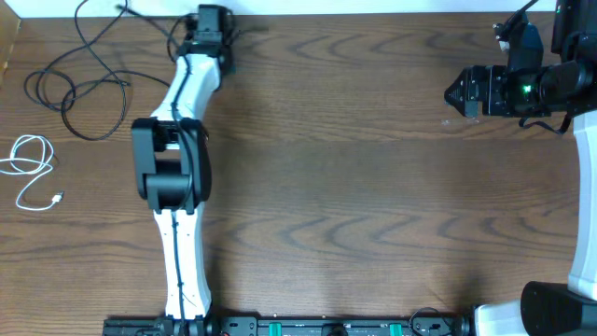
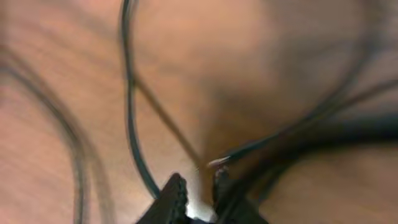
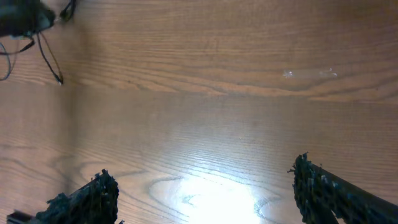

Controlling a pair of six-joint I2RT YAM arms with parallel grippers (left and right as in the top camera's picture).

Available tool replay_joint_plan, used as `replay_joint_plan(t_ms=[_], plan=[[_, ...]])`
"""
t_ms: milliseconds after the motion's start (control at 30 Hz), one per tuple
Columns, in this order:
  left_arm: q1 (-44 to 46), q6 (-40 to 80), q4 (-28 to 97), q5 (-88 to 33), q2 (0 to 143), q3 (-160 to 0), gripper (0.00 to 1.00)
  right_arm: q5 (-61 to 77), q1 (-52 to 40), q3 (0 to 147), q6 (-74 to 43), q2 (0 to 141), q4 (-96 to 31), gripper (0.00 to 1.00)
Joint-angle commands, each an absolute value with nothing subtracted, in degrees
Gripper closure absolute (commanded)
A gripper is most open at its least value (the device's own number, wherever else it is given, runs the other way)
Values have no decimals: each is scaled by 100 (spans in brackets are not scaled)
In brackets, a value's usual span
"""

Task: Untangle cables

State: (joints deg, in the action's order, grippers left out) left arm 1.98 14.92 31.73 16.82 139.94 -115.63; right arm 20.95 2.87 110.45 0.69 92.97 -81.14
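Observation:
Black cables (image 1: 79,89) loop loosely at the far left of the table, and one strand runs up toward my left gripper (image 1: 210,28) at the back edge. A short white cable (image 1: 33,173) lies coiled on its own near the left edge. In the left wrist view my left gripper (image 2: 198,186) is all but shut, with a thin slit and black cable between the jaws. A black cable's plug end (image 2: 219,162) lies just past the right fingertip, and another strand (image 2: 129,93) curves by. My right gripper (image 1: 459,93) hovers wide open over bare wood at the far right (image 3: 202,186).
The white and black left arm (image 1: 177,187) stretches from the front edge up the left side of the table. The right arm's body (image 1: 532,84) sits at the right edge. The right wrist view shows distant black cable (image 3: 50,59).

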Motion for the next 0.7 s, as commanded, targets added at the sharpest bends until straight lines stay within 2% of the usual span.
replay_joint_plan(t_ms=[0, 300, 333, 400, 500, 667], plan=[[119, 2158, 3636, 1717, 13832, -11561, 92, 2091, 252, 11006, 137, 9301, -8097, 11], [143, 2174, 4268, 1706, 13778, -11566, 91, 2095, 250, 11002, 134, 9301, -8060, 10], [143, 2174, 4313, 1684, 13743, -11577, 78, 2095, 250, 11002, 134, 9301, -8060, 10], [141, 2169, 4355, 1555, 13657, -11581, 62, 2093, 250, 11002, 137, 9301, -8055, 10], [141, 2171, 4368, 1219, 13432, -11581, 43, 2093, 250, 11002, 137, 9301, -8053, 10], [141, 2171, 4368, 716, 12844, -11583, 37, 2093, 250, 10975, 137, 9301, -8058, 11]])
